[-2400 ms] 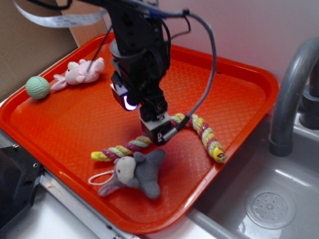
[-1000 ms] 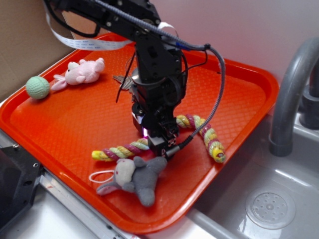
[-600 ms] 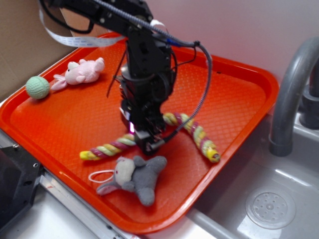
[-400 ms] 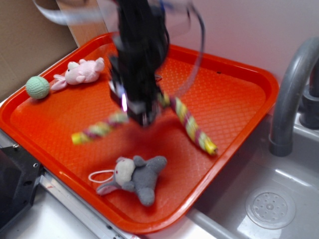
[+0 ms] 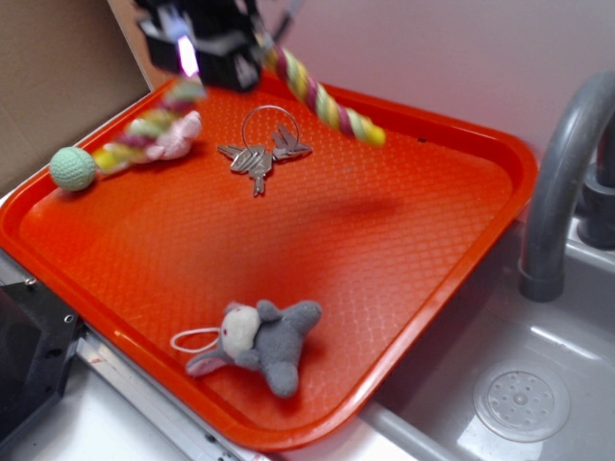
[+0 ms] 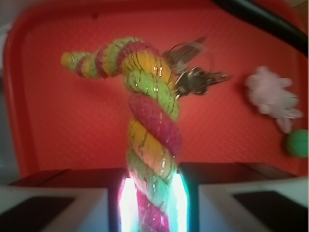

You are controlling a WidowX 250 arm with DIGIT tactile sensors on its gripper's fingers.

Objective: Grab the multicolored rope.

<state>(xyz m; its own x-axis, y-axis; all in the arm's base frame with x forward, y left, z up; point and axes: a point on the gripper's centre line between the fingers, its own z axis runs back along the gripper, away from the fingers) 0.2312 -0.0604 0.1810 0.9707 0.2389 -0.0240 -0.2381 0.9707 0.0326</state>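
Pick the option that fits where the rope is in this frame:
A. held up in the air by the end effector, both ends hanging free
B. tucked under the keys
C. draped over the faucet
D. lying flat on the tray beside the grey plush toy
A: the end effector is clamped on the rope high above the tray, and both its ends dangle clear of the surface.

Exterior oblique overhead; wrist close (sharing tray [image 5: 461, 144]).
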